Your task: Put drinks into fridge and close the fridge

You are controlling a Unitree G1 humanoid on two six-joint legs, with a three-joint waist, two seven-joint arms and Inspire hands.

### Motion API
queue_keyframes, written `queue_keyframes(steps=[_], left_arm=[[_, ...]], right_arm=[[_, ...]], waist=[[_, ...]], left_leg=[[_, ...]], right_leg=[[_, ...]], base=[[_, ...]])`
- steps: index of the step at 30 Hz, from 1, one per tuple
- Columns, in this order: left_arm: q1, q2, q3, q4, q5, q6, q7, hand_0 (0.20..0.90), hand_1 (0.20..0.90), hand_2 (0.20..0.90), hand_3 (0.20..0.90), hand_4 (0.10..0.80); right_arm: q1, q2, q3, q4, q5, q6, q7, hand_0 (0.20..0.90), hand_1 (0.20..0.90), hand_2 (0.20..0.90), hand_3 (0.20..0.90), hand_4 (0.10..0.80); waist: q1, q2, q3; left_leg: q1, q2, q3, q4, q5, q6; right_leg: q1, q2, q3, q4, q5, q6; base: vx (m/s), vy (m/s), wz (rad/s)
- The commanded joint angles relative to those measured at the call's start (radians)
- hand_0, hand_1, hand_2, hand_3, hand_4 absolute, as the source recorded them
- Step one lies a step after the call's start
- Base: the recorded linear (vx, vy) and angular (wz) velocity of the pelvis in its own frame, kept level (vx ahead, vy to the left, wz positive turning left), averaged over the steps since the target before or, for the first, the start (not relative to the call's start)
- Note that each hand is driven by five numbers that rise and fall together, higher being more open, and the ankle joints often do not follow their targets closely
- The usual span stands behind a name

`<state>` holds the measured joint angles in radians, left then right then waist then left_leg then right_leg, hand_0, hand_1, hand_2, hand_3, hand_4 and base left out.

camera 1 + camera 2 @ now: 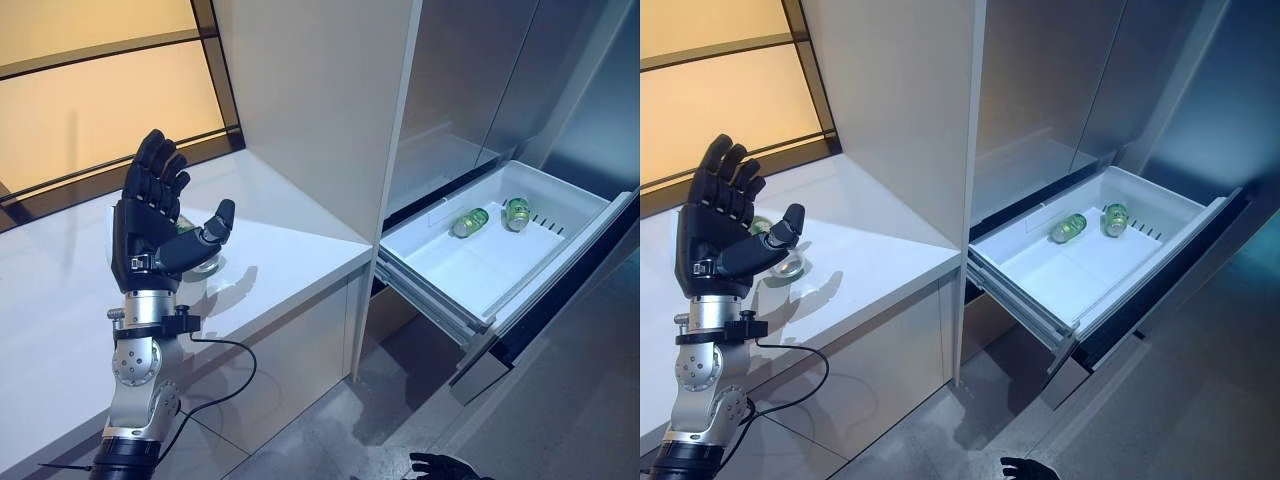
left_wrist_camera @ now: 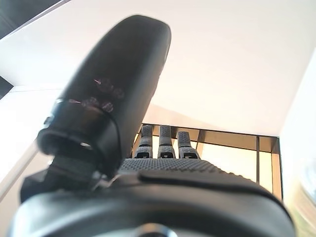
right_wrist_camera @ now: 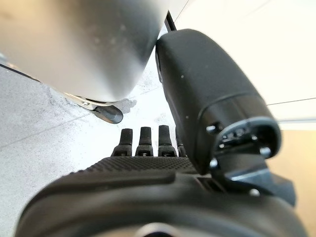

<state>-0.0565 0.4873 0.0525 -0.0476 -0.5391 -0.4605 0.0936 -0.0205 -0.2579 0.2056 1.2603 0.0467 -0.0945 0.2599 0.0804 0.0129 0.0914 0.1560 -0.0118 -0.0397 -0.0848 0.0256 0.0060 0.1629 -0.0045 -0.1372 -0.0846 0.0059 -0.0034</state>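
Fingers of the right hand (image 1: pixel 440 466) barely show at the bottom edge of the eye views, low over the floor; its own wrist view shows them straight, holding nothing. Nearer the counter, the left hand (image 1: pixel 150 225) is raised with fingertips up and its digits spread wide, also empty. Just behind it on the white counter (image 1: pixel 290 250) stands a green drink (image 1: pixel 780 262), partly hidden by the thumb in the left eye view, while the right eye view shows more of its glassy body and a second green bit by the fingers, which may be another drink; I cannot tell. Farther off, the fridge drawer (image 1: pixel 560 195) is pulled out, with two green bottles (image 1: pixel 468 222) (image 1: pixel 517 213) lying on their sides near its back wall. The main risk, as I judge it, is the open hand knocking the counter drink over as it closes in, since it approaches from the front with the thumb across the target. The left wrist view shows straight fingers, the window and, blurred at its right edge, the drink.
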Motion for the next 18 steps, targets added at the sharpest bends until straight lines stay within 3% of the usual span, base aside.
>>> queue_keyframes(steps=[1, 10, 18], left_arm=[[-0.135, 0.063, 0.052, -0.039, -0.007, -0.07, -0.041, 0.9, 0.9, 0.9, 0.9, 0.8], [-0.138, 0.092, 0.055, -0.005, 0.123, -0.007, 0.059, 0.9, 0.9, 0.9, 0.9, 0.8], [-0.114, 0.167, 0.134, 0.122, 0.424, 0.081, 0.384, 0.9, 0.9, 0.9, 0.9, 0.8]], right_arm=[[-0.005, 0.01, 0.048, 0.031, 0.013, -0.009, -0.003, 0.9, 0.9, 0.9, 0.9, 0.8], [-0.007, 0.007, 0.049, 0.024, 0.01, 0.002, 0.003, 0.9, 0.9, 0.9, 0.9, 0.8], [0.008, 0.006, 0.041, 0.016, -0.001, 0.007, 0.002, 0.9, 0.9, 0.9, 0.9, 0.8]], waist=[[0.001, 0.007, -0.022], [-0.003, 0.01, -0.025], [-0.003, 0.009, -0.032]], left_leg=[[0.006, -0.035, 0.037, 0.007, -0.084, 0.019], [0.014, -0.036, 0.044, 0.007, -0.087, 0.021], [0.014, -0.037, 0.047, 0.007, -0.086, 0.021]], right_leg=[[-0.02, -0.005, -0.025, 0.101, -0.105, 0.044], [-0.015, -0.003, -0.015, 0.101, -0.105, 0.048], [-0.015, -0.004, -0.015, 0.098, -0.104, 0.051]], base=[[0.0, 0.0, 0.0], [0.0, 0.0, 0.0], [0.0, 0.0, 0.0]])
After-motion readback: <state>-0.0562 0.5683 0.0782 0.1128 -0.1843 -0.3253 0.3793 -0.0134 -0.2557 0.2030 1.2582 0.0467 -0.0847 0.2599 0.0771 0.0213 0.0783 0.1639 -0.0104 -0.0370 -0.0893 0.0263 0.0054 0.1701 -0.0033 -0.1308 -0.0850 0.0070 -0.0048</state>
